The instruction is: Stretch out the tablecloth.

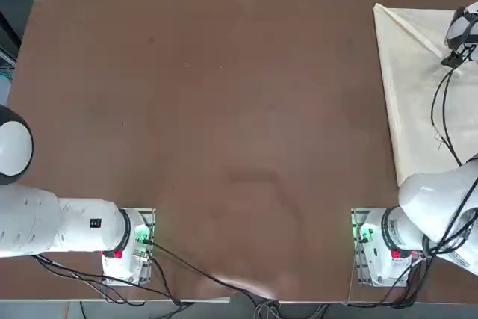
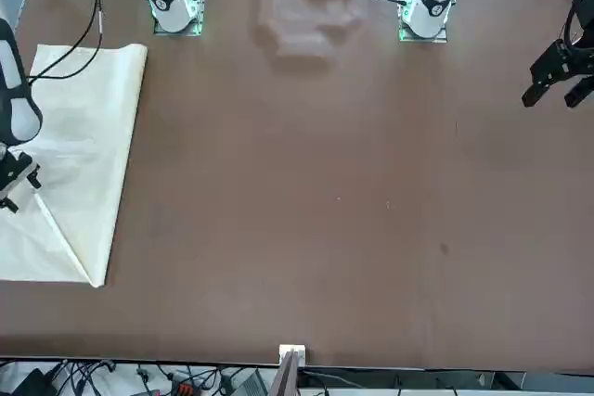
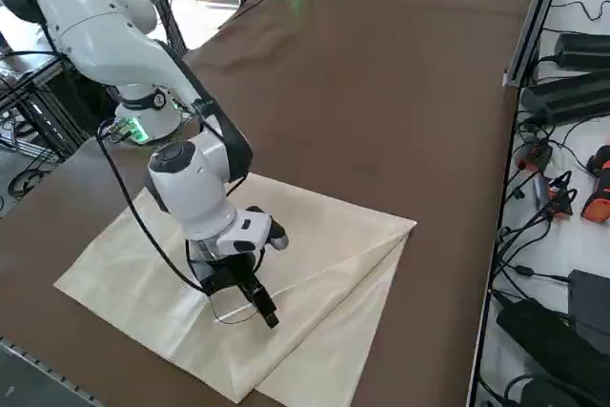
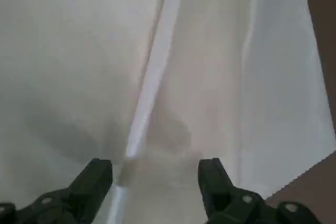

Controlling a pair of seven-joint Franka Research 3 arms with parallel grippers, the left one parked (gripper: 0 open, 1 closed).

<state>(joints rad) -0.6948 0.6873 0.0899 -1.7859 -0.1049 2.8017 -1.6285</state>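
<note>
The tablecloth [image 3: 315, 264] lies folded at the right edge of the table [image 1: 224, 110], by the far right corner, one corner flap doubled back along a diagonal crease. It looks thin, light and limp, likely to drag and bunch rather than slide stiffly. The folded flap's free edge seems the best hold. The right gripper [image 4: 156, 174] hangs just over that crease, jaws spread and empty; whether the fingertips touch cloth is unclear.
</note>
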